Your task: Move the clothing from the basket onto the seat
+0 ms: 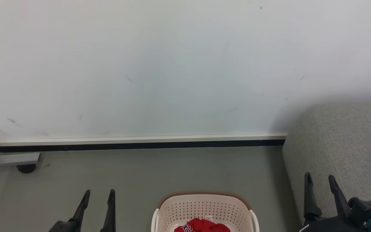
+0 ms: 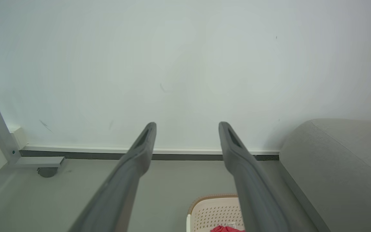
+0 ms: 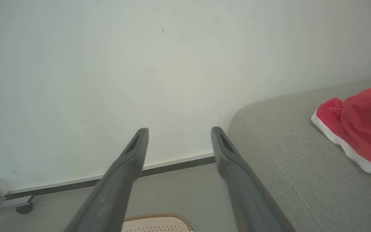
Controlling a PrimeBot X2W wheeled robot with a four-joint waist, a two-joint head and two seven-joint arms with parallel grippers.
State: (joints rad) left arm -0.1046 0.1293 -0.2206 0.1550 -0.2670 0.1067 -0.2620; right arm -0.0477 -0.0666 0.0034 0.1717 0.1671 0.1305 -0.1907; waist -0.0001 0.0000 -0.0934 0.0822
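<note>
Near the bottom centre, on the grey floor (image 1: 140, 174): cream perforated plastic laundry basket (image 1: 204, 195) with brown rim, one crumpled bright red fabric garment (image 1: 204, 226) inside. Far right, second red garment (image 3: 359, 125) with white trim, already on the light grey woven sofa (image 1: 333, 145). Empty, fingers spread apart: left end effector (image 1: 99, 192) and right end effector (image 1: 319, 176). Basket garment about midway between them, nearer than both; neither arm clearly closer, long axis unclear.
</note>
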